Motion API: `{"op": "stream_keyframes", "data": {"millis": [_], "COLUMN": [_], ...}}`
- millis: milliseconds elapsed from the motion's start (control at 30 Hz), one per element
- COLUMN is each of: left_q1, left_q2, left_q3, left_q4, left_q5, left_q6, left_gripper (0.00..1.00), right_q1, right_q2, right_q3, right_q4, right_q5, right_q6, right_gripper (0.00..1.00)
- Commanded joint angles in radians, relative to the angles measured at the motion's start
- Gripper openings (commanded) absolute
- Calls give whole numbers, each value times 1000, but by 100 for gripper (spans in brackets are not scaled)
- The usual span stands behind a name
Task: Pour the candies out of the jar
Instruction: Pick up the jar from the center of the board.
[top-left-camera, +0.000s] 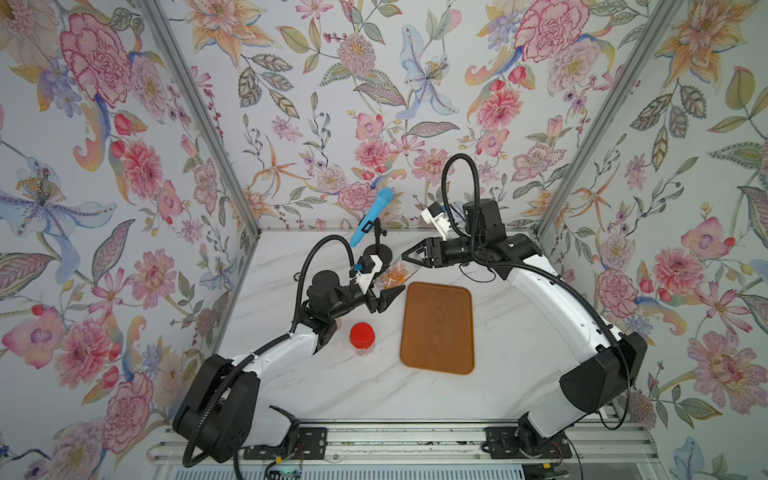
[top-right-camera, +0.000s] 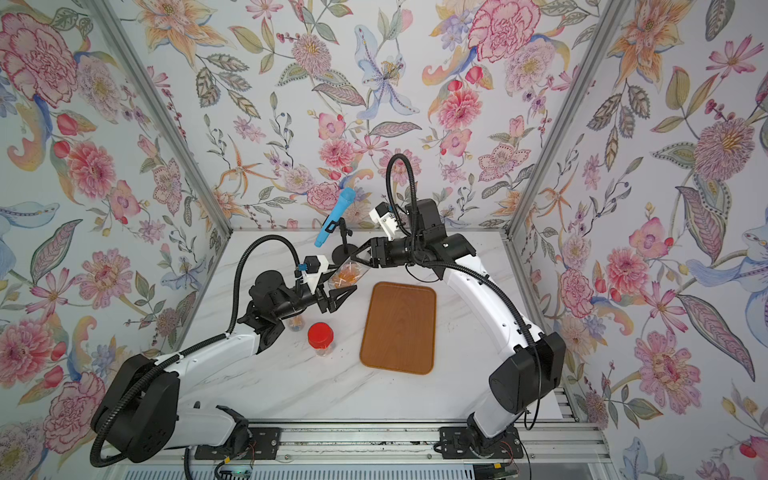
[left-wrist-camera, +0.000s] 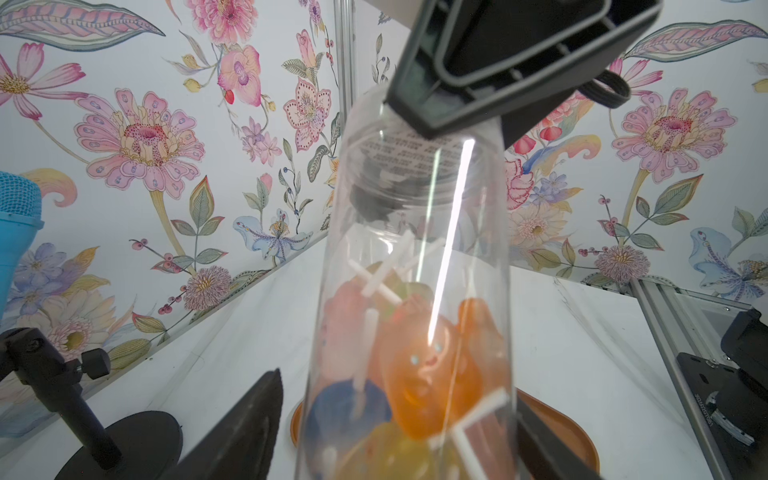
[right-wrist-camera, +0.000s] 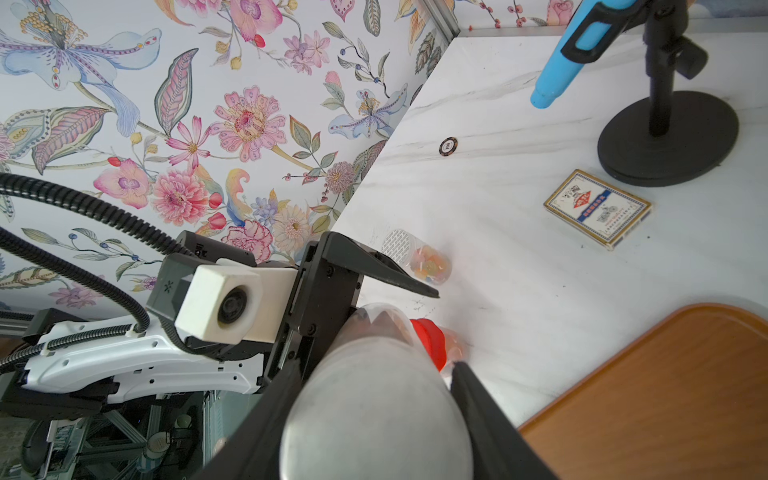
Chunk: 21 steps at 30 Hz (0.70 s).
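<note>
Between the right gripper's (top-left-camera: 409, 257) clenched jaws, the tilted jar (top-left-camera: 395, 275) of candies (left-wrist-camera: 428, 374) reaches into the left gripper (top-left-camera: 390, 294), whose grip is unclear.

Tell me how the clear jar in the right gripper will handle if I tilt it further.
The clear jar looks smooth and glossy, and the right gripper pinches only its top end, so it may slip or pivot. The candies lie piled at the ungripped end, so weight likely shifts as they slide.

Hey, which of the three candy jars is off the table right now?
The tilted jar held in the right end effector. The red-lidded jar and the third jar both rest on the table.
</note>
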Motion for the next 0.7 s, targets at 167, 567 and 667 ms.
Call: {"op": "stream_keyframes", "data": {"millis": [167,567,667], "left_q1": [-9,-9,-9], "left_q2": [-30,-27,-25], "left_q3": [31,39,36], "left_q4": [-15,-60,-73], "left_q5": [2,-47,-72], "left_q6": [24,47,57], "left_gripper": [65,19,0], "right_q1": [14,20,20], "right_q2": [19,15,-6], "right_q3": [-5,-24,-41], "right_q4": [20,76,83], "right_q5": [-11,24,131], "right_q6": [4,42,63], "right_gripper": [30,65,76]}}
